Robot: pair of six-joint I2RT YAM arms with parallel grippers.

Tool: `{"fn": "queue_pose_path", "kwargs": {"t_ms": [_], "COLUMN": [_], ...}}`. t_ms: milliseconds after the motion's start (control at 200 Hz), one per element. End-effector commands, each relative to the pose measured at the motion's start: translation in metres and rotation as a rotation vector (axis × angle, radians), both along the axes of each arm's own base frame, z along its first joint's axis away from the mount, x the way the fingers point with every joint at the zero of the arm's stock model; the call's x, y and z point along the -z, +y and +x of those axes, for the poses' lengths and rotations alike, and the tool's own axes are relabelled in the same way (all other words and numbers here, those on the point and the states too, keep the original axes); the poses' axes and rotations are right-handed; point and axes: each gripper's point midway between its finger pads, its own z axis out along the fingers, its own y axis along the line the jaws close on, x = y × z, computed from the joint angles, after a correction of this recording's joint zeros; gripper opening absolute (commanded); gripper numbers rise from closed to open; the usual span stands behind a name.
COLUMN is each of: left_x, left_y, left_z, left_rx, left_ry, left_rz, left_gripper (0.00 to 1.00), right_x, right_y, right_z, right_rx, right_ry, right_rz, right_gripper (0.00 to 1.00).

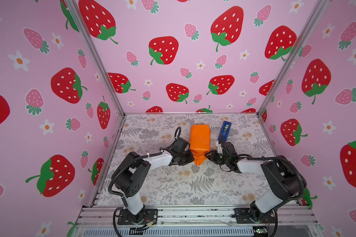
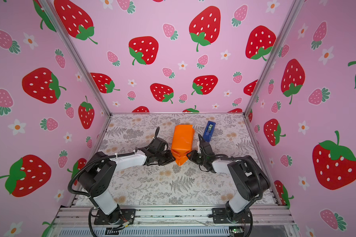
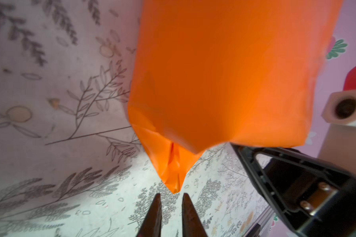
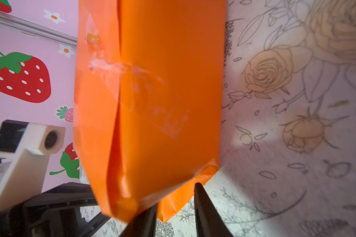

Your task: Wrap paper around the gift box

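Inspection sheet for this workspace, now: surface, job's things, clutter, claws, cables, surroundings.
Surface: floral covering, flat, no spills seen.
Job's things: paper covers the box, seam held with tape, near end folded to a point; box itself hidden.
Clutter: blue tape dispenser, right of the parcel.
Claws: left claw open, empty, just short of the paper's point; right claw open, a paper flap between its jaws.
Cables: black loop at the left wrist, conduit along each arm; none on the paper.
Surroundings: strawberry walls, metal rail in front.
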Motion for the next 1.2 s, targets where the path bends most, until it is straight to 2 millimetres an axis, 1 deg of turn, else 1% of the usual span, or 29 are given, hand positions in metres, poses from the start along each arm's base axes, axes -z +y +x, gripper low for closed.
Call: {"fn": "queue_pose_path", "kwargs": {"t_ms": [0, 100, 180, 255, 305, 370, 415, 545, 665, 905, 1196], "left_x": [0.009, 0.010, 0.014, 0.019, 0.021, 0.023, 0.023, 0.021, 0.022, 0.024, 0.025], "left_y": [0.003, 0.004, 0.008, 0.011, 0.014, 0.017, 0.019, 0.024, 0.027, 0.026, 0.023], "left_z": [-0.005, -0.004, -0.004, -0.004, -0.005, -0.006, -0.006, -0.007, -0.007, -0.007, -0.006], "left_rx": [0.003, 0.003, -0.002, -0.013, -0.019, -0.024, -0.026, -0.037, -0.043, -0.041, -0.040], "left_ry": [0.015, 0.012, 0.018, 0.028, 0.031, 0.035, 0.034, 0.029, 0.031, 0.036, 0.042], "left_rz": [0.022, 0.030, 0.036, 0.030, 0.029, 0.029, 0.029, 0.024, 0.018, 0.007, -0.006], "left_gripper": [0.20, 0.18, 0.18, 0.18, 0.18, 0.18, 0.18, 0.18, 0.18, 0.18, 0.18], "right_x": [-0.006, -0.004, -0.006, -0.007, -0.006, -0.008, -0.004, 0.002, 0.005, 0.021, 0.036], "right_y": [-0.008, -0.012, -0.011, -0.003, 0.006, 0.020, 0.028, 0.043, 0.055, 0.056, 0.055], "right_z": [-0.005, -0.017, -0.025, -0.030, -0.033, -0.031, -0.030, -0.024, -0.019, -0.016, -0.018], "right_rx": [0.010, 0.019, 0.024, 0.019, 0.008, -0.015, -0.026, -0.042, -0.058, -0.062, -0.074], "right_ry": [-0.010, -0.002, -0.016, -0.034, -0.043, -0.060, -0.064, -0.094, -0.114, -0.111, -0.090], "right_rz": [-0.021, -0.039, -0.064, -0.097, -0.128, -0.163, -0.205, -0.292, -0.348, -0.435, -0.477], "right_gripper": [0.32, 0.32, 0.33, 0.32, 0.32, 0.32, 0.32, 0.30, 0.26, 0.23, 0.14]}}
